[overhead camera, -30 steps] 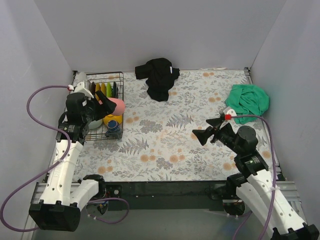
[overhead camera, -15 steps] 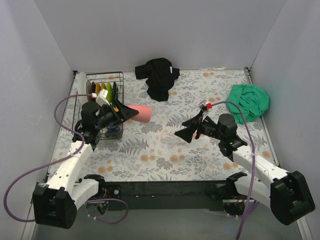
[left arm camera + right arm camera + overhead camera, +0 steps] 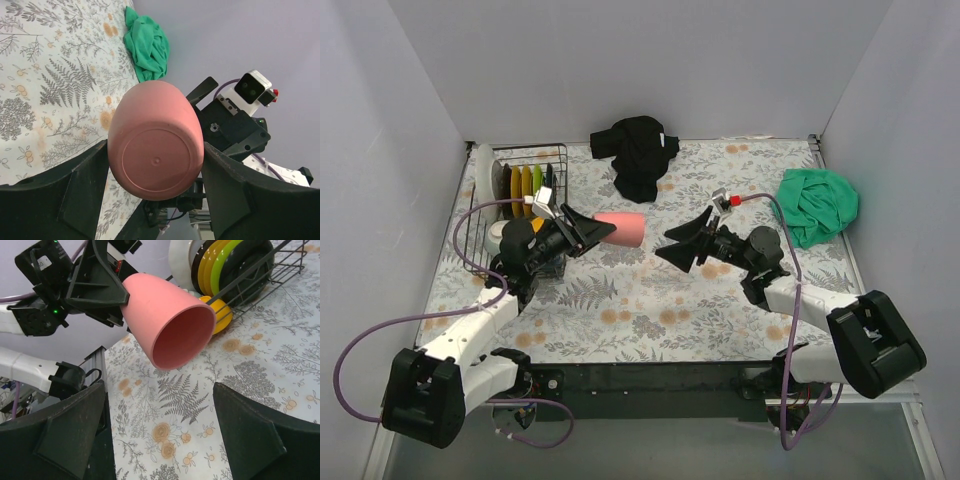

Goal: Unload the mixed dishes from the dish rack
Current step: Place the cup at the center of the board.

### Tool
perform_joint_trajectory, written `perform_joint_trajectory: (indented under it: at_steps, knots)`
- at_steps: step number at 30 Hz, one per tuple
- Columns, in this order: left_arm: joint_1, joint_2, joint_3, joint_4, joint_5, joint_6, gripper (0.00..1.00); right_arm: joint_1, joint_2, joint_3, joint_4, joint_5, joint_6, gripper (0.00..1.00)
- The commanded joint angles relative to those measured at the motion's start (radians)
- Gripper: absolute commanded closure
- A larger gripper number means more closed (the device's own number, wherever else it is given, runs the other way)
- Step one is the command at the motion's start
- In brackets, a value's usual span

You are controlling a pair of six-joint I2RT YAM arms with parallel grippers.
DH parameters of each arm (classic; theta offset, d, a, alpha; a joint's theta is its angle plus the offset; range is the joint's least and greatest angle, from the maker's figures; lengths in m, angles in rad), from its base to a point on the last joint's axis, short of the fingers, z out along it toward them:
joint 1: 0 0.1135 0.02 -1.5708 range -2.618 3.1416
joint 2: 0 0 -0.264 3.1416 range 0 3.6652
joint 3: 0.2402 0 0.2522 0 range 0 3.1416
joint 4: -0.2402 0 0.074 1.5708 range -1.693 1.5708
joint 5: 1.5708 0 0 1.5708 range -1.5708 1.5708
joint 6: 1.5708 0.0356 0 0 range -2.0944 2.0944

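1. the left gripper (image 3: 582,228) is clamped across the base end of the pink cup (image 3: 622,227), one finger on each side of its wall.
2. the cup hangs sideways above the floral table (image 3: 720,300), just clear of the dish rack (image 3: 564,170), with its mouth aimed at the other arm.
3. the right gripper (image 3: 688,240) is spread wide and empty, near the cup's mouth but apart from it.
4. the cup looks like smooth, light, stiff plastic and is probably not fragile. its tapered wall could let a pinch slide.
5. a safer second hold seems to be the rim, one finger inside the mouth and one outside.
6. upright plates (image 3: 525,180) and an orange bowl (image 3: 221,316) wait in the rack.
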Motion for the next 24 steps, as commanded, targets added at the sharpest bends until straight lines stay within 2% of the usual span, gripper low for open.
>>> perform_joint_trajectory:
  at_steps: [1,8,16,19,20,22,23,24]
  knots:
    - [-0.025,0.003,-0.022,0.157,-0.027,-0.067,0.56,0.024,0.032,0.068,0.185,-0.019,0.042,0.04]
    - [-0.062,0.036,-0.056,0.257,-0.034,-0.133,0.56,0.042,0.115,0.123,0.247,-0.05,0.074,0.13]
    - [-0.125,0.072,-0.067,0.34,-0.054,-0.158,0.55,0.065,0.227,0.189,0.375,-0.108,0.154,0.34]
    - [-0.14,0.085,-0.073,0.355,-0.058,-0.16,0.54,0.072,0.244,0.2,0.396,-0.119,0.166,0.44]
    - [-0.143,0.086,-0.076,0.358,-0.06,-0.16,0.54,0.07,0.244,0.202,0.405,-0.122,0.168,0.52]
    - [-0.145,0.085,-0.09,0.372,-0.064,-0.16,0.53,0.072,0.239,0.203,0.405,-0.128,0.166,0.61]
    - [-0.145,0.083,-0.096,0.376,-0.067,-0.16,0.52,0.072,0.238,0.203,0.404,-0.13,0.166,0.72]
    - [-0.145,0.082,-0.107,0.381,-0.07,-0.158,0.51,0.072,0.232,0.202,0.404,-0.133,0.165,0.76]
